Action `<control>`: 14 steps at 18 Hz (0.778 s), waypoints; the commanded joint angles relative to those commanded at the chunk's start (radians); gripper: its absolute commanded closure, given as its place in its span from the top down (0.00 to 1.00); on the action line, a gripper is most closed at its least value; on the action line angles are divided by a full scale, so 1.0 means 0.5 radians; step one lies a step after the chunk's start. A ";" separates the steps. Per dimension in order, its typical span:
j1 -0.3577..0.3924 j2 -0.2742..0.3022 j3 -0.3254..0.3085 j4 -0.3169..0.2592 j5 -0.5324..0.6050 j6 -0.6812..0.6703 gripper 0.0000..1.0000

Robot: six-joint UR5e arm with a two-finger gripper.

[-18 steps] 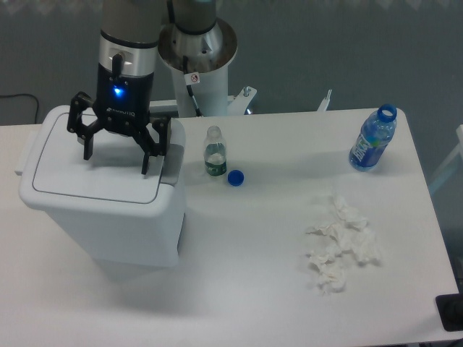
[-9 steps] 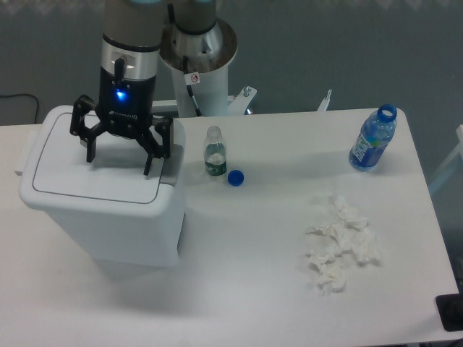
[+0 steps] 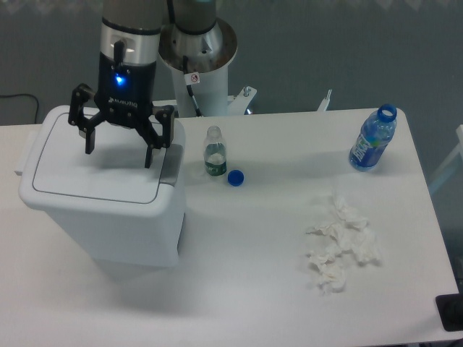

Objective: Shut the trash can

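- The trash can (image 3: 101,217) stands at the left end of the white table (image 3: 253,289), the largest thing on it, white with rounded corners.
- Its flat lid (image 3: 98,170) lies down level on the rim, closed, with a grey latch tab (image 3: 171,165) at the right edge of the top.
- The gripper (image 3: 119,153) hangs above the lid, pointing down, its 2 black fingers (image 3: 150,148) spread wide apart and holding nothing; whether the tips touch the lid cannot be told.
- A blue light glows on the gripper body, which joins the silver wrist of the arm (image 3: 130,36).
- Behind it rises the white pedestal (image 3: 202,79) of the robot base.
- Just right of the trash can stands a small clear bottle (image 3: 214,152) with a green label, uncapped.
- A blue cap (image 3: 235,177) lies on the table just beside that bottle, to its right.
- Well apart, near the far right corner, stands a blue-labelled water bottle (image 3: 372,139), closed with a blue cap.
- Crumpled white tissues (image 3: 340,246) lie in a loose heap on the right half of the table, nearer the front.
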 joint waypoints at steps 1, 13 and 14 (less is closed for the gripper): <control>0.046 0.003 0.006 0.000 0.000 0.024 1.00; 0.662 -0.018 -0.018 -0.024 0.095 1.103 1.00; 0.721 -0.037 -0.018 -0.025 0.141 1.326 1.00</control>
